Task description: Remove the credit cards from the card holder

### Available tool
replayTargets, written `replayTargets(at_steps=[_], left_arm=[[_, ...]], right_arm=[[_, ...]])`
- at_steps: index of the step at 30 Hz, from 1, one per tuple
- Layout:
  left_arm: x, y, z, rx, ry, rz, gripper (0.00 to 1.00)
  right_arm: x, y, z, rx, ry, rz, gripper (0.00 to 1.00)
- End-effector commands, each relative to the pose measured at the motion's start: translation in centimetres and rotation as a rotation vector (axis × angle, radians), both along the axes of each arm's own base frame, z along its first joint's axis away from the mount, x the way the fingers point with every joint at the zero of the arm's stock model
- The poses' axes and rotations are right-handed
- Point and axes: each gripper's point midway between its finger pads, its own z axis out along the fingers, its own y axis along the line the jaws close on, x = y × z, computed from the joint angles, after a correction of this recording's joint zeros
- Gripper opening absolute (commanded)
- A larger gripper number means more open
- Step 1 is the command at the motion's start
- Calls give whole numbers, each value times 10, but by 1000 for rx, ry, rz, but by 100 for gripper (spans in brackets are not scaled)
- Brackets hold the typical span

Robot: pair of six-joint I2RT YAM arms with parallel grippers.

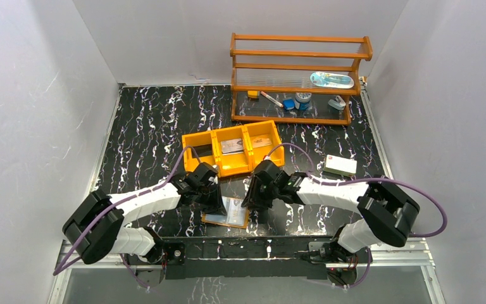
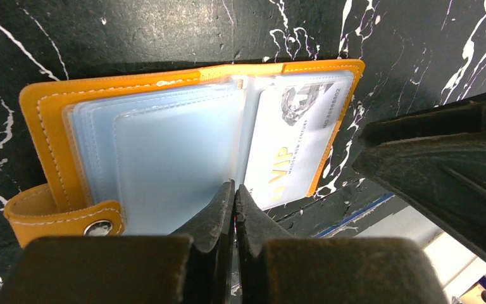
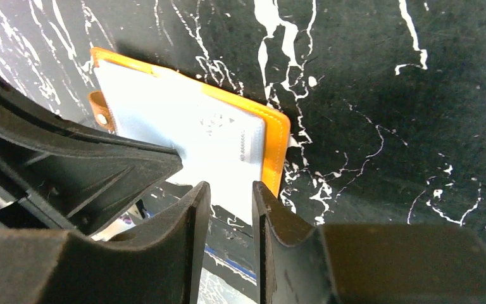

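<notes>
- The card holder [image 1: 226,212] lay open and flat on the black marbled table [image 1: 145,126], near the front edge, between the two claws.
- The left claw [image 2: 234,190] was closed, its fingers pressed together at the near edge of the holder, right where the clear pockets [image 2: 164,152] meet at the fold. Whether a pocket leaf was pinched between them could not be told.
- The right claw [image 3: 231,190] had its fingers apart with a narrow gap, hovering just at the near edge of the holder's right page. It gripped nothing that could be seen.
- A white card [image 2: 288,149] with gold "VIP" lettering sat in the top pocket of the right page, so at least one card was left to take out.
- The pockets on the left page looked pale blue and see-through, with no card showing in the top one. The leaves beneath were hidden, so more cards might have been there.
- The snap tab [image 2: 63,218] hung loose at the left corner, so opening the holder was done.
- Behind the holder stood an orange tray [image 1: 204,144] with three sections. A greyish card [image 1: 232,146] lay in the middle section and a tan one [image 1: 261,142] in the right, which suggested part of the job was done.
- By my reckoning the task was past halfway: the next step was the left claw opening, then closing again a few seconds later.
</notes>
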Motion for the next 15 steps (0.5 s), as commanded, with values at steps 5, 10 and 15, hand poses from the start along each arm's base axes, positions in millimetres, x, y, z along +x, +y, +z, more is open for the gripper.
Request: replayTargets(at_steps=[5,10,15], left_arm=[[8,-2,19,-4,-57,-12,11],[11,-5,25,-19,-74,-25,21],[12,-8,28,-30,-83,-43,30]], right_arm=[[3,27,28,134,-39,56,38],[-7,26,2,130,39,47,36],[-12,8,-24,30,78,15,35]])
